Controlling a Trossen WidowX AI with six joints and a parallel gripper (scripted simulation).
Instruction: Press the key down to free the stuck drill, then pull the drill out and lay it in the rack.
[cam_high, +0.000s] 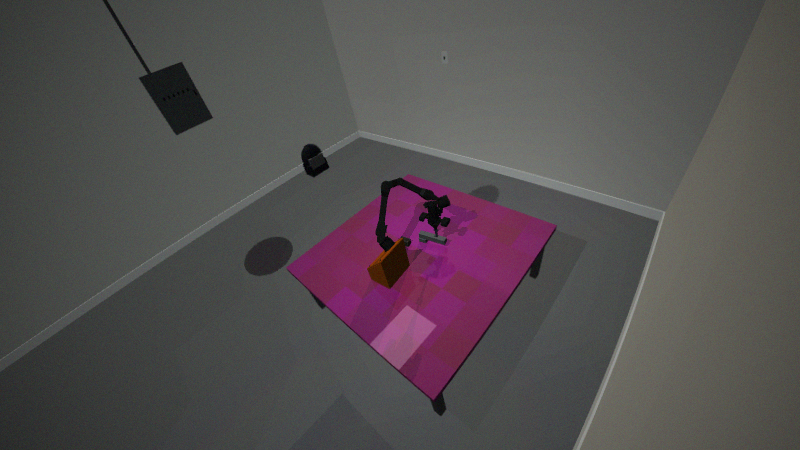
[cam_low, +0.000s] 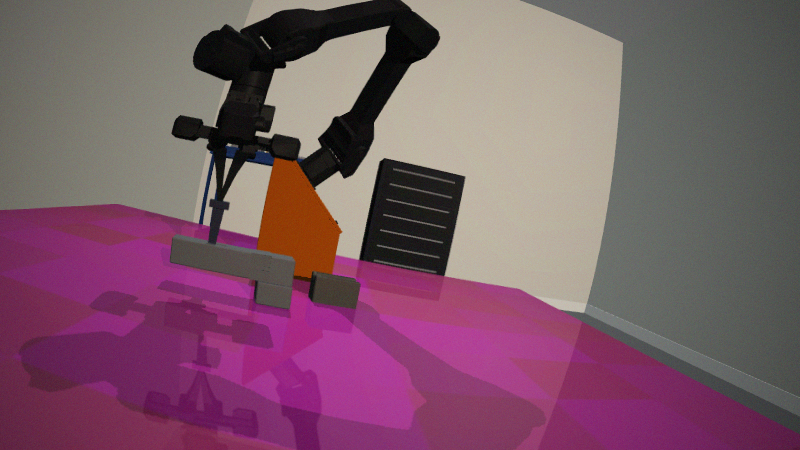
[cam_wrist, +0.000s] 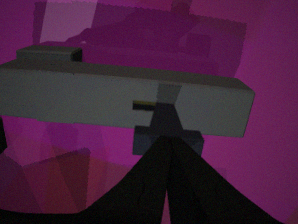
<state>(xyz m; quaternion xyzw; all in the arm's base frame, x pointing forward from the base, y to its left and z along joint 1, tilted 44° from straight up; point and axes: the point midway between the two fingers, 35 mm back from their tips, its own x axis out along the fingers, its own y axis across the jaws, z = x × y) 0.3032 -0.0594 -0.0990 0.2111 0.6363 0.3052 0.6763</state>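
Note:
The key (cam_high: 436, 231) (cam_low: 215, 225) (cam_wrist: 167, 121), a dark blue-grey tapered piece with a wide head, stands upright with its narrow end down at a slot in the grey bar (cam_high: 426, 236) (cam_low: 195, 254) (cam_wrist: 60, 95). My gripper (cam_high: 435, 226) (cam_low: 221, 199) (cam_wrist: 168, 145) is shut, with the key's head between its fingertips. The tips are at the top of the key's head and hold it. In the wrist view the slot shows beside the key as a dark gap with a yellow edge. I cannot make out the drill, nor tell for sure which thing is the rack.
An orange wedge-shaped block (cam_high: 389, 267) (cam_low: 296, 229) stands by the arm's base. A small grey block (cam_high: 406, 241) (cam_low: 334, 290) lies between it and the bar. A blue frame (cam_low: 205, 193) and a dark slatted panel (cam_low: 415, 221) are further back.

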